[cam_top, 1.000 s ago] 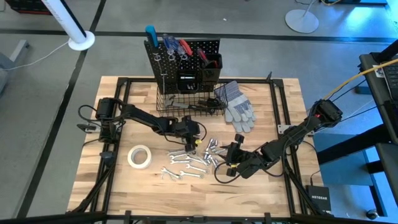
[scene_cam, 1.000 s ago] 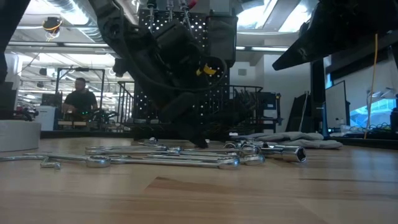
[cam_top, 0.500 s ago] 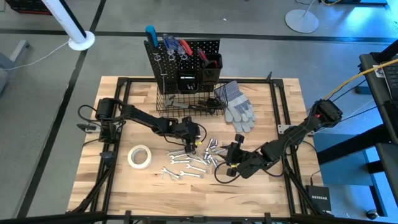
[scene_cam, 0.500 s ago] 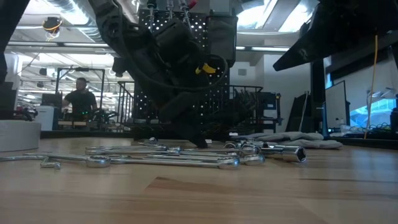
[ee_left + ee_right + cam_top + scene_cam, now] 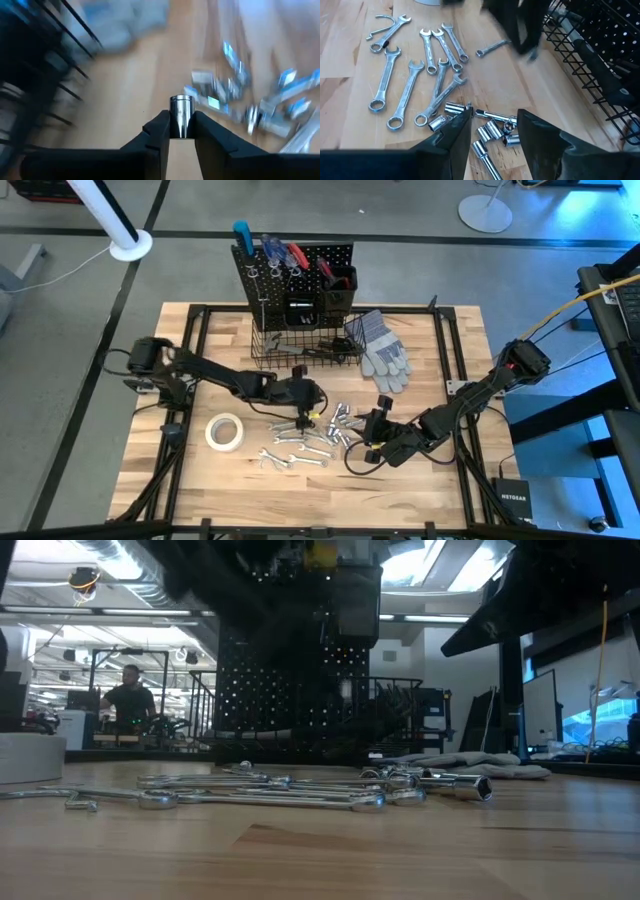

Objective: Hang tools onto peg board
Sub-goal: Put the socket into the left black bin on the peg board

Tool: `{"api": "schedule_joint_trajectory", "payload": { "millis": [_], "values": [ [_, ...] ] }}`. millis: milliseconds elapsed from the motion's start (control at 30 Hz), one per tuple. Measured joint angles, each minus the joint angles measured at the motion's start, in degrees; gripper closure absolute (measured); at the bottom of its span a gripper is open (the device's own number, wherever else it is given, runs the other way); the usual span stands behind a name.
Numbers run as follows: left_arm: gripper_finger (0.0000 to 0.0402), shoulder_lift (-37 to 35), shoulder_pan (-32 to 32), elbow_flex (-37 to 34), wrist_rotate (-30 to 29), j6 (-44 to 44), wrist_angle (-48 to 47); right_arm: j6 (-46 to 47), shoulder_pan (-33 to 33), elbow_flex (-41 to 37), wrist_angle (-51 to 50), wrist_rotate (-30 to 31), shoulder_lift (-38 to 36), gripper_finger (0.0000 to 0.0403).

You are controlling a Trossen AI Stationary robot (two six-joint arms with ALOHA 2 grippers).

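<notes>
Left hand (image 5: 181, 131) now clamped on a small silver socket (image 5: 181, 115), one end poking out past the fingertips, as seen from the left wrist. Lifted clear of the bench (image 5: 190, 480): a second ago low over the wrenches at table height in the low view, now higher up in that view, a dark blur before the peg board (image 5: 290, 650). Seen from above, left arm swung and stretched, its base joint turned outward toward the bench's left edge, the hand (image 5: 312, 402) hanging just short of the wire basket (image 5: 300, 345), above the far end of the tool pile.

Right hand (image 5: 492, 132) unchanged over the last second: fingers apart, nothing between them, poised low over the loose sockets (image 5: 487, 131) at the pile's right side. From above, sitting (image 5: 378, 420) just right of the pile.

Spread of silver wrenches (image 5: 295, 450) lying flat at mid-bench, same layout as before. White tape roll (image 5: 225, 431) left of them, untouched. Grey work gloves (image 5: 383, 350) right of the basket. Peg board (image 5: 295, 270) upright at the bench's far edge, red- and blue-handled tools already hanging on it.

Person (image 5: 128, 700) far back in the room, in the same spot.
</notes>
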Motion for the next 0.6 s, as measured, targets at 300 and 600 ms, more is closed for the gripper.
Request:
{"api": "schedule_joint_trajectory", "payload": {
  "millis": [300, 600],
  "values": [
    [0.0337, -18.1, -0.9, 0.1, -12.3, 7.5, 2.0, 0.0, 0.0, 0.0, 0.1, 0.0, 0.0, 0.0240],
    [0.0327, -25.2, 7.9, 0.2, -19.7, 11.9, 4.3, 0.0, 0.0, 0.0, 0.1, 0.1, 0.0, 0.0240]
  ]
}}
